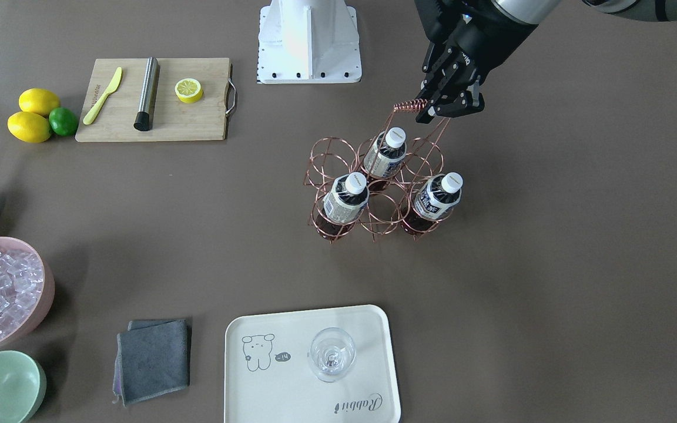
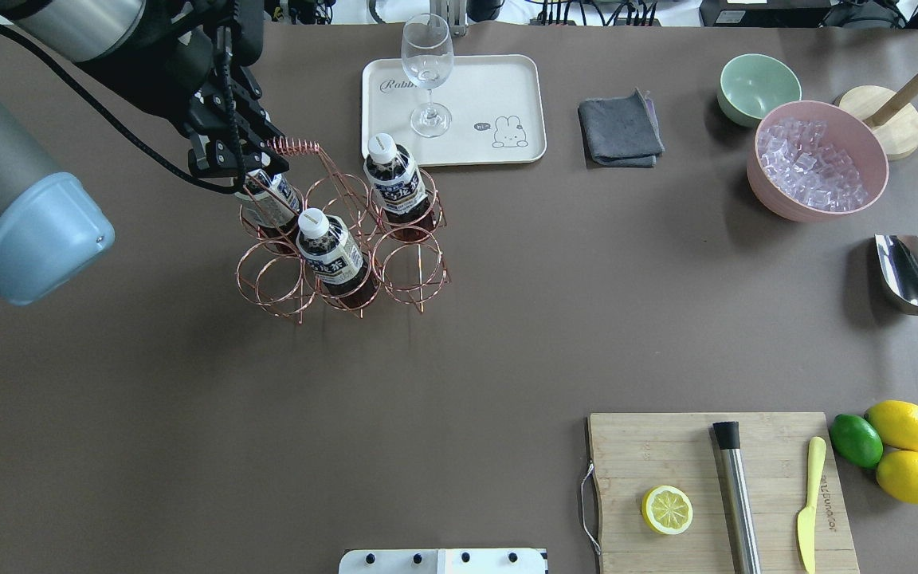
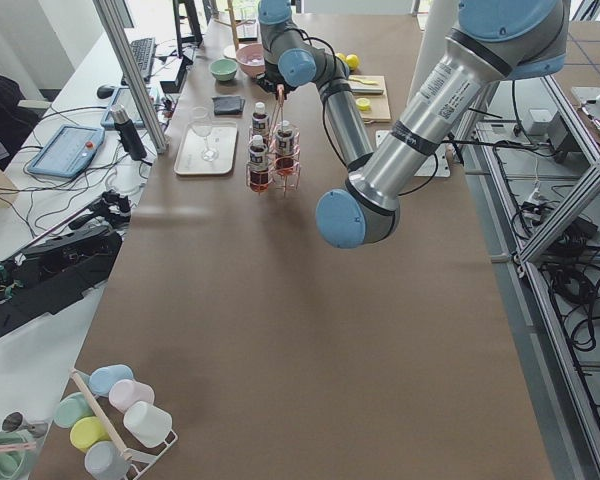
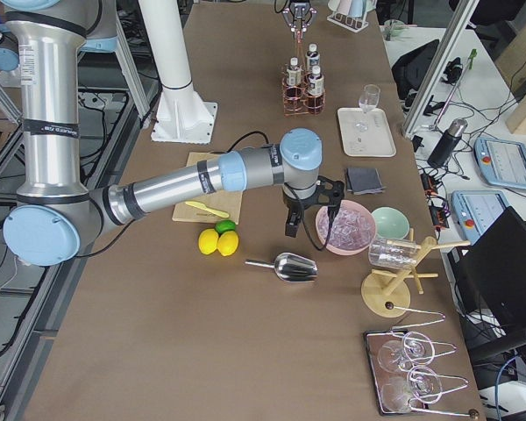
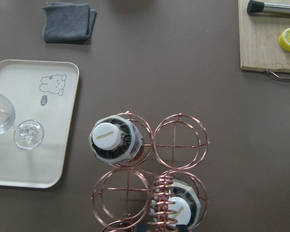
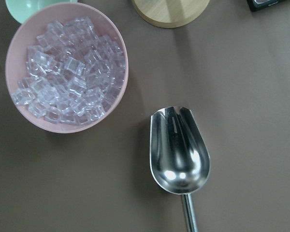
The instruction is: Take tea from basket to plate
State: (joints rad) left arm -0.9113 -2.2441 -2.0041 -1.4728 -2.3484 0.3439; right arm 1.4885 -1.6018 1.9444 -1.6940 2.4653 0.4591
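Brown table [image 1: 550, 264] | wine glass [image 1: 332, 354] on plate [image 1: 291, 399] | left fingers [image 1: 425, 113] at basket handle [image 1: 410, 106], grip unclear

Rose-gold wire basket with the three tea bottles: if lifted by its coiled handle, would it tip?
The rose-gold wire basket would probably tilt: its white-capped tea bottles fill three of six rings, two in one row. Bottles stand tall above the rings, so may wobble.

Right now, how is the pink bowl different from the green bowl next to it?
The pink bowl is clearly bigger than the green bowl. The pink bowl is filled with ice cubes, while the green bowl is empty. Both are round, plain-coloured and stand upright side by side.
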